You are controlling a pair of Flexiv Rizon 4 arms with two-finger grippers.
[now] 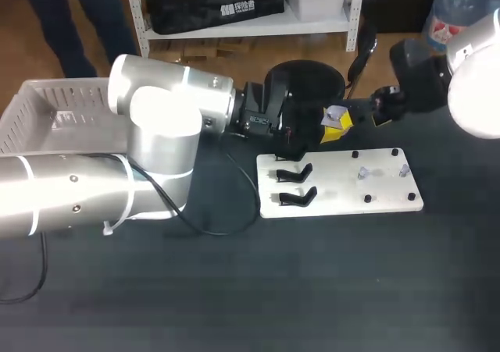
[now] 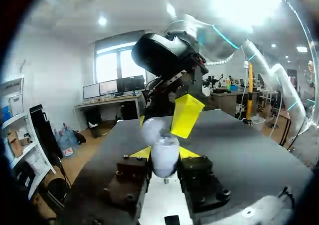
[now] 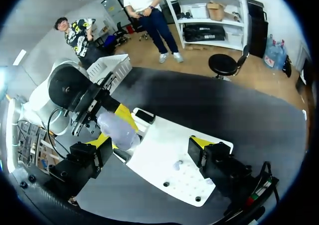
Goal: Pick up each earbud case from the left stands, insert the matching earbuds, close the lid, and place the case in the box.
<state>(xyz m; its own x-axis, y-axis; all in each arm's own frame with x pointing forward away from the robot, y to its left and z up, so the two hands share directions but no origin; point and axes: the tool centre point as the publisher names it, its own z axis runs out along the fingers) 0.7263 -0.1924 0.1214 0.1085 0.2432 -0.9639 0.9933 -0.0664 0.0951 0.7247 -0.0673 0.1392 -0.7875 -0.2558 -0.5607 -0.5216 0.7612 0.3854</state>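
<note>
My left gripper [image 2: 164,156] is shut on a white earbud case [image 2: 164,152], held upright above the table with its lid [image 2: 152,127] open. In the head view the case [image 1: 336,119] hangs behind the white board [image 1: 340,204], between my left gripper [image 1: 316,133] and my right gripper [image 1: 353,116]. My right gripper [image 3: 152,142] stands wide open with nothing in it, the case [image 3: 117,130] close by one of its fingers [image 3: 94,155]. One yellow fingertip [image 2: 185,115] of it hangs just ahead of the case. Two small earbuds [image 1: 362,172] [image 1: 404,168] sit on the board's pegs.
Two black stands [image 1: 295,172] [image 1: 299,197] at the board's left end hold no cases. A white basket [image 1: 55,118] sits at the table's far left, behind my left arm. A black cable [image 1: 226,227] loops on the dark tabletop left of the board.
</note>
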